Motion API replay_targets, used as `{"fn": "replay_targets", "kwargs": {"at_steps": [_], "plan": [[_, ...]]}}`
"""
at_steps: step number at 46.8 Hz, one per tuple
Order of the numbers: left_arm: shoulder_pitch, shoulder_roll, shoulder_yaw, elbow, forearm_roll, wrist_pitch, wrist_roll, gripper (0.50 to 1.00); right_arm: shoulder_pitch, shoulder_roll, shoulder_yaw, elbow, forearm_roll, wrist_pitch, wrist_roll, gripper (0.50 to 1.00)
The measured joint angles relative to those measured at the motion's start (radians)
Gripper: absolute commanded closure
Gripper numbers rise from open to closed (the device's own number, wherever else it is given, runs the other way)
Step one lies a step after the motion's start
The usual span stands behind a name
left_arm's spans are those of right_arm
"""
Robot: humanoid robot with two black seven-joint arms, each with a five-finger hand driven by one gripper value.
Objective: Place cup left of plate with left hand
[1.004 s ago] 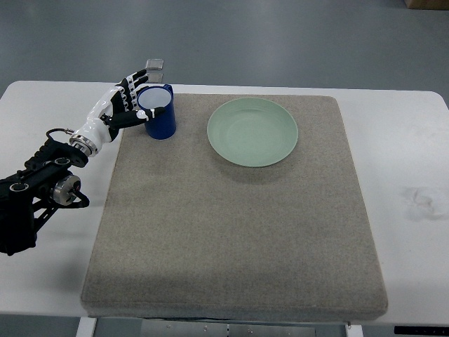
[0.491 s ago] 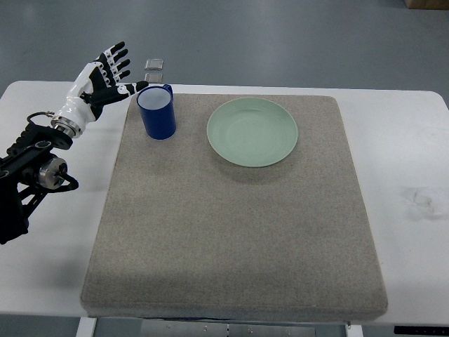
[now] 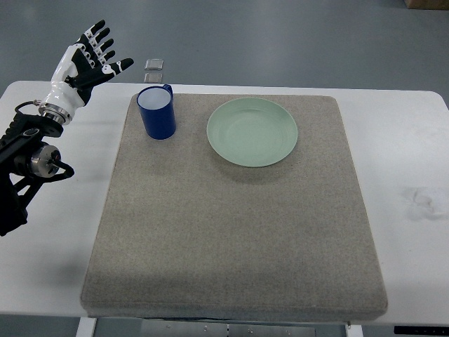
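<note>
The left hand (image 3: 83, 60) hangs apart from the blue cup (image 3: 157, 112), fingers (image 3: 99, 43) splayed, gripping nothing; its arm is cut off at the edge. The cup stands upright left of the green plate (image 3: 252, 131).

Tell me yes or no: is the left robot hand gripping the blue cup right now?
No, the left robot hand is open and apart from the blue cup.

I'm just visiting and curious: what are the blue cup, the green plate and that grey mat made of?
The blue cup with a white inside looks like glazed ceramic or enamel, going by its smooth wall. The pale green round plate has an even, softly shiny surface, so probably ceramic or melamine. The grey rectangular mat looks like felt: matte and fuzzy-textured.
</note>
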Motion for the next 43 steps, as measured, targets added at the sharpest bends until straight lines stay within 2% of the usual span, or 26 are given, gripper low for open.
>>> {"fn": "replay_targets", "kwargs": {"at_steps": [17, 43], "plan": [[-0.042, -0.031, -0.010, 0.094, -0.164, -0.124, 0.000, 0.504, 0.000, 0.000, 0.000, 0.000, 0.000, 0.000, 0.000, 0.568], [-0.050, -0.036, -0.004, 0.101, -0.163, -0.124, 0.000, 0.504, 0.001, 0.000, 0.001, 0.011, 0.000, 0.013, 0.000, 0.568]]}}
